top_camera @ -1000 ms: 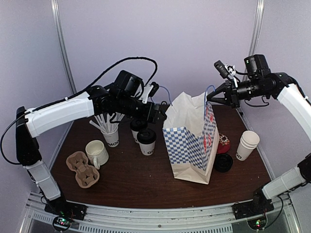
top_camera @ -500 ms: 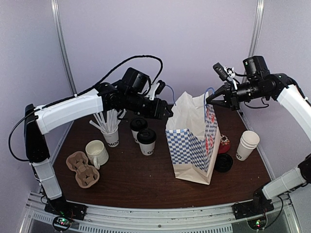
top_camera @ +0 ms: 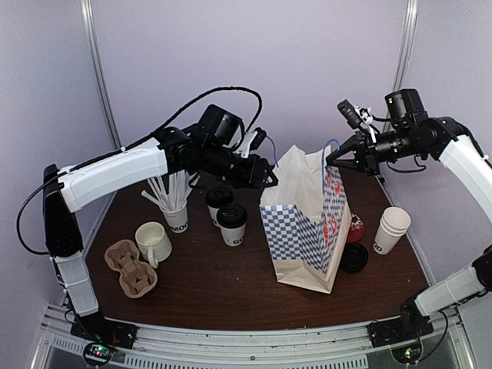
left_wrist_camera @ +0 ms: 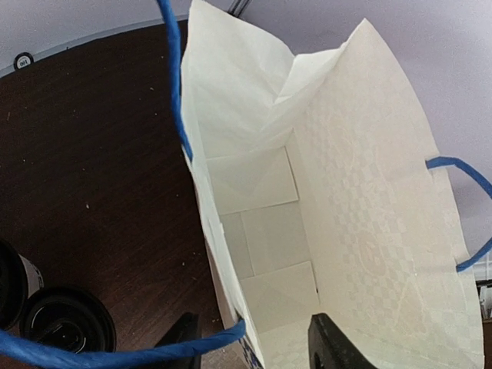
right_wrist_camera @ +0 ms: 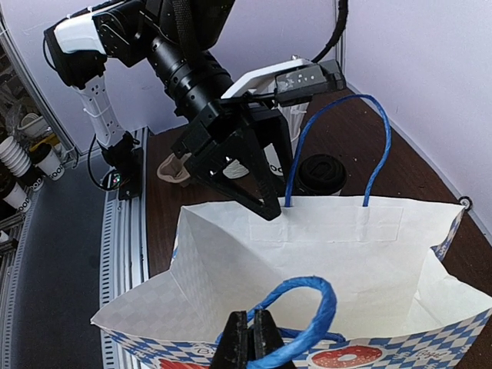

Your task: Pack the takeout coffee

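Right pincer (right_wrist_camera: pixel 250 338) is clenched on the near blue handle (right_wrist_camera: pixel 307 290) of the checked paper bag (right_wrist_camera: pixel 307 246). Across the bag's open mouth, the left pincer (left_wrist_camera: pixel 257 342) is released, fingers apart at the far handle (right_wrist_camera: pixel 338 115). Beyond, two lidded takeout coffee cups (top_camera: pixel 231 223) stand on the counter (top_camera: pixel 215 284), outside the bag.

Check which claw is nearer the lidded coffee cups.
Left. The left claw hangs at the bag rim beside the lidded coffee cups; the right claw pinches the blue handle across the bag.
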### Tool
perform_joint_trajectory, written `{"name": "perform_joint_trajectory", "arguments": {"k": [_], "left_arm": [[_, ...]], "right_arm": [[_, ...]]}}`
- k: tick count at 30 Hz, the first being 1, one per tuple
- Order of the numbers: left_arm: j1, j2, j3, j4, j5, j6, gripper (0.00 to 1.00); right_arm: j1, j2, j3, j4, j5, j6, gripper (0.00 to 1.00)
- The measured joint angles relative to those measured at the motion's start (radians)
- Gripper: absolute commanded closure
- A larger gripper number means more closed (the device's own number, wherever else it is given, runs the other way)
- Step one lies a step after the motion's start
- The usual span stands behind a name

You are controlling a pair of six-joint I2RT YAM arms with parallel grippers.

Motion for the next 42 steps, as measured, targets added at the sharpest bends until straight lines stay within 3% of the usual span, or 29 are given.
{"name": "perform_joint_trajectory", "arguments": {"k": [3,6,7,13,16,26,32,42], "left_arm": [[-0.004,0.016,0.006,-0.015,0.0,0.0,0.61],[-0.006,0.024,0.006,-0.028,0.0,0.003,0.74],[-0.006,0.024,0.006,-0.034,-0.001,0.006,0.78],[-0.006,0.024,0.013,-0.064,-0.002,0.046,0.98],[-0.006,0.021,0.023,-0.092,-0.001,0.091,1.0],[0.051,-0.102,0.016,-0.237,0.119,0.246,1.0],[0.066,-0.102,0.054,-0.353,0.206,0.349,1.0],[0.066,0.032,0.249,-0.608,0.29,0.518,1.0]], "right_arm": [[0.003,0.0,-0.003,0.0,-0.002,0.0,0.97],[0.003,0.0,-0.005,0.0,-0.002,0.0,0.92],[0.003,0.0,-0.005,0.0,-0.002,0.0,0.87],[0.005,-0.002,-0.005,-0.007,-0.022,-0.003,0.32],[0.005,-0.002,0.016,-0.037,-0.043,-0.002,0.23],[-0.077,0.017,0.251,-0.178,-0.266,-0.02,0.2],[-0.084,0.032,0.243,-0.152,-0.312,0.021,0.21],[-0.088,0.07,0.18,-0.117,-0.313,0.039,0.23]]}}
